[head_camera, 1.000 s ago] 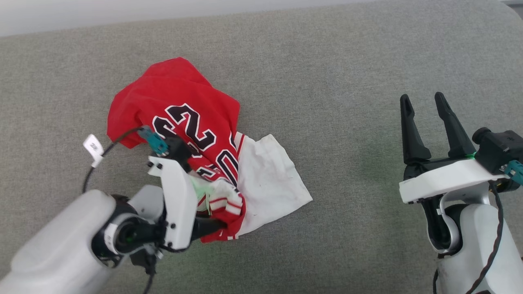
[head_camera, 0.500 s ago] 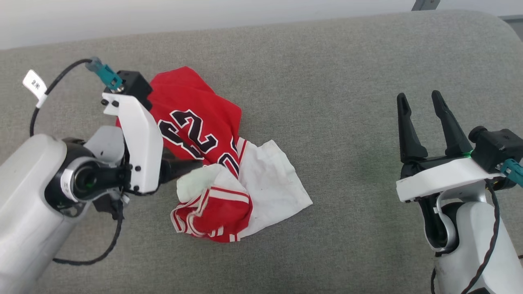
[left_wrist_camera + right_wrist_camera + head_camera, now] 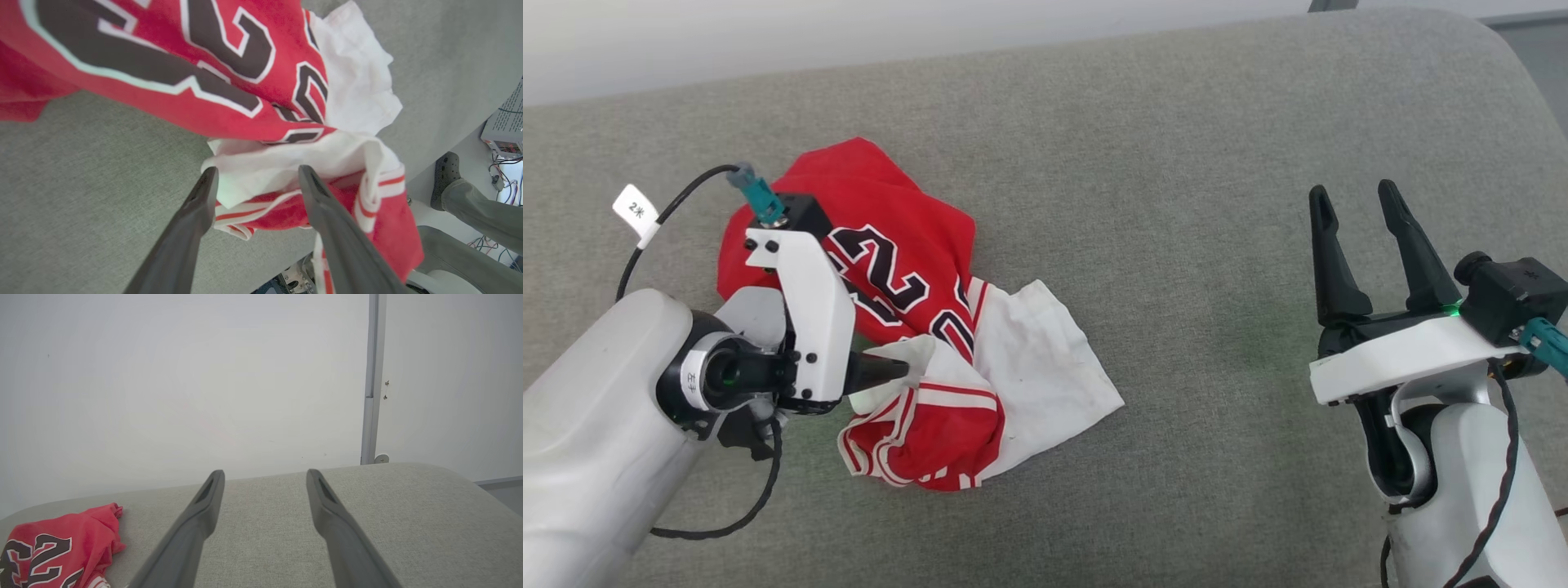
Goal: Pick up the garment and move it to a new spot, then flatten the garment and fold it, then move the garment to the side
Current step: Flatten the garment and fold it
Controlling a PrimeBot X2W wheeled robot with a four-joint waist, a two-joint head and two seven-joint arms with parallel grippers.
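1. While the garment (image 3: 947, 327) lies in a crumpled heap on the grey cushion (image 3: 1176, 163), left of the middle from the robot's side, none of the flattening or folding looks done to me. The red body is bunched, the black numerals are twisted, one white sleeve splays out to the right, and the striped trim is rolled under at the near edge.
2. Whether this is already the new spot or the heap has yet to be carried there, I cannot say from how it lies. Flattening, folding and the move aside are all left to do.
3. Down at the heap's near-left edge, the left gripper (image 3: 894, 371) has its jaws spread wide, released rather than clamped. In its wrist view a fold of white sleeve lies in the gap of the left gripper (image 3: 257, 171). The fingers (image 3: 192, 220) look close to the cloth, but I cannot tell if they touch it.
4. Well apart on the right, the right gripper (image 3: 1354, 196) hangs over bare cushion. Its jaws are parted about as wide and hold nothing.
5. Closing on that sleeve fold seems the likely next step, though it might catch only one layer.
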